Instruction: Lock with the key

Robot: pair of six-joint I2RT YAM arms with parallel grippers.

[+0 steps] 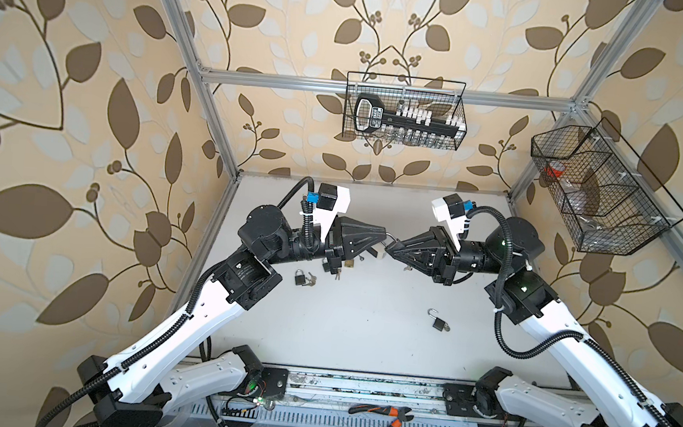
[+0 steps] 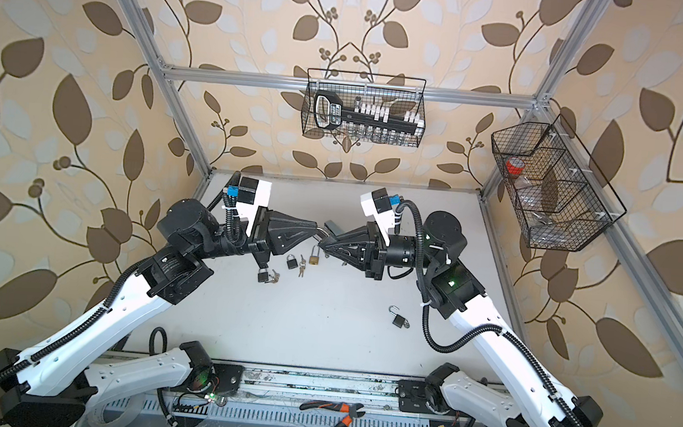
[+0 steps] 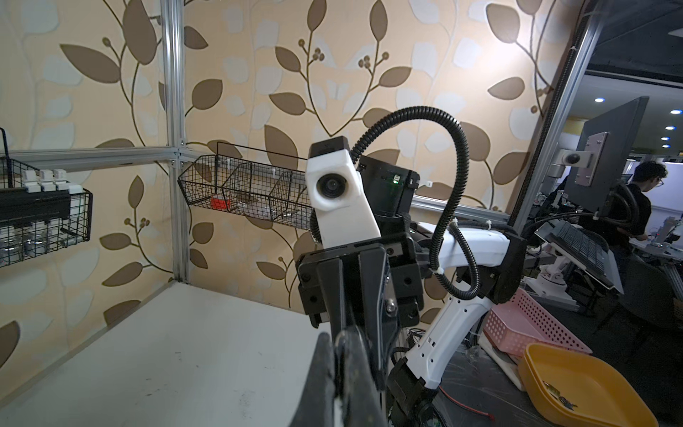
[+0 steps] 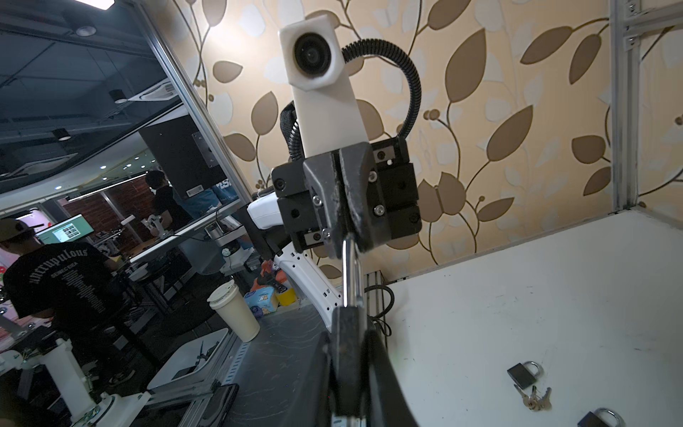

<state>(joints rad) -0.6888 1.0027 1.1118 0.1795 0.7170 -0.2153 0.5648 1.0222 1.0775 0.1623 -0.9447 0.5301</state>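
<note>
The left tool (image 1: 384,231), at mid-frame in both top views, is pressed together on the silver shackle of the lock (image 4: 349,273), which is held in the air above the bench (image 1: 363,341). The shackle runs straight into the right tool (image 1: 392,248), just to its right. That tool is pinched on the lock's lower part, though its fingers hide most of the body. The step in hand looks like steadying the lock between both tools so that the shackle can be driven home. Whether a key sits in the body cannot be told.

The next move probably calls for pushing shackle and body together along one line, without twisting. A key would then have to be turned, which means one tool letting go while the other keeps its pinch. If none is fitted, keys (image 1: 310,279) lie beside a black padlock (image 1: 299,277) at lower left of the tools. An open padlock (image 1: 439,323) lies at lower right.

In the right wrist view, at left, a person's black shirt (image 4: 63,281) carries gothic lettering that reads roughly "unscrupulous". The small lines beneath it are too small to read. In both top views, at upper middle, the black holder in the wire basket (image 1: 460,107) has a label (image 1: 375,121) that is too blurred to read.
</note>
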